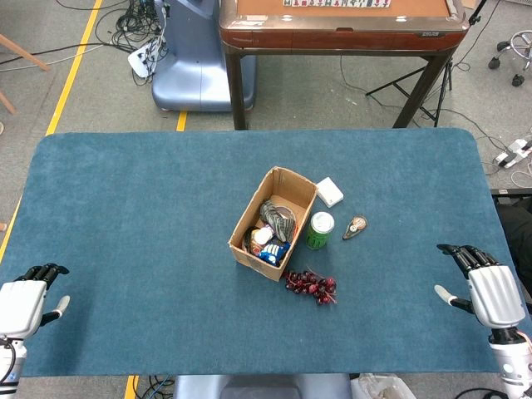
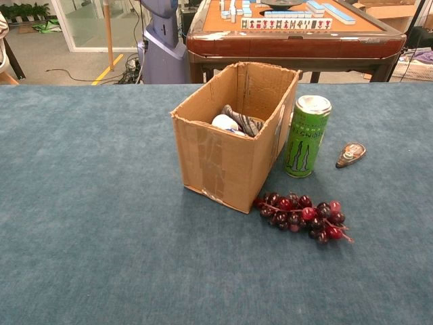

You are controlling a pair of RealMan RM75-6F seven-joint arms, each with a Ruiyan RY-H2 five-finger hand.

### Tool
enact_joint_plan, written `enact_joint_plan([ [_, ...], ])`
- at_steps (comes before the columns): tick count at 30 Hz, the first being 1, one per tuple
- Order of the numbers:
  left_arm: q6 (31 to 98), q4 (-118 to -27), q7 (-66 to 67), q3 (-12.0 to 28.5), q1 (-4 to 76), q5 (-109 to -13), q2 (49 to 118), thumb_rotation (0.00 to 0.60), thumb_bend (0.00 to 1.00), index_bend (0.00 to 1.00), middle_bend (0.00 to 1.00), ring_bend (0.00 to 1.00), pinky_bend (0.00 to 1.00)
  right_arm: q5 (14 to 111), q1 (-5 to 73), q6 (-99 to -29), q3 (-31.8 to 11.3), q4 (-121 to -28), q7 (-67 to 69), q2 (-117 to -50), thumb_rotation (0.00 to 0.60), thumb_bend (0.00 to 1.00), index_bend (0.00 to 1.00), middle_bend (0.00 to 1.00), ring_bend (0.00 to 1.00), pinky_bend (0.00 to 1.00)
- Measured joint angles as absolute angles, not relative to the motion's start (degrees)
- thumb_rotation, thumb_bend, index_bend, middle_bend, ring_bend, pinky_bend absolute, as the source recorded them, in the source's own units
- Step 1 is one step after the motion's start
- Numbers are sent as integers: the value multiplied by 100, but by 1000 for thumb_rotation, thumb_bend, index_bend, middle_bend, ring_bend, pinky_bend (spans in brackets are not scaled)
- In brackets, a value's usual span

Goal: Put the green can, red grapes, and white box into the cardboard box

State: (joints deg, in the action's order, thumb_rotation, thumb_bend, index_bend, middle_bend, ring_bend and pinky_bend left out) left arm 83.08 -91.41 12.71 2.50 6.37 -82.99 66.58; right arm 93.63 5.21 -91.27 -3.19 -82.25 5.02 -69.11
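Blue napped cloth over the surface, rounded at the far corners, with wide bare stretches left and right of the central cluster. Left hand at the near-left edge, fingers spread and holding nothing; right hand at the near-right edge, fingers likewise released and empty, both well apart from the objects. Cardboard box at centre, top open, upright, already containing a grey-striped item and other small objects. Green can upright just beside the right wall of the box, claw-mark logo in black and partly legible lettering on its side. Red grapes lying on the cloth near the front right corner of the box, contact not discernible. White box flat beyond the can, near the far right corner of the box, visible in the head view only. Small brown and white gadget to the right of the can. Behind the surface, grey floor with yellow tape lines, cables, a blue-grey machine base, and a wooden mahjong table carrying rows of tiles.
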Motion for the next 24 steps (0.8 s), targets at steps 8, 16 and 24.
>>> enact_joint_plan([
  [8, 8236, -9196, 1034, 231, 650, -8306, 6594, 600, 285, 359, 356, 317, 534, 9300, 595, -8946, -320, -8237, 565, -6946, 600, 7, 281, 368, 312, 470],
  [16, 8193, -9216, 875, 231, 651, -8264, 6512, 600, 285, 359, 356, 317, 534, 9189, 690, -9057, -545, -8131, 1069, -7180, 600, 0, 281, 367, 311, 479],
  [24, 8276, -9295, 719, 186, 613, -8402, 6423, 600, 285, 325, 356, 316, 534, 8967, 1080, -9066, -1031, -8038, 1587, -7665, 600, 0, 281, 375, 312, 479],
])
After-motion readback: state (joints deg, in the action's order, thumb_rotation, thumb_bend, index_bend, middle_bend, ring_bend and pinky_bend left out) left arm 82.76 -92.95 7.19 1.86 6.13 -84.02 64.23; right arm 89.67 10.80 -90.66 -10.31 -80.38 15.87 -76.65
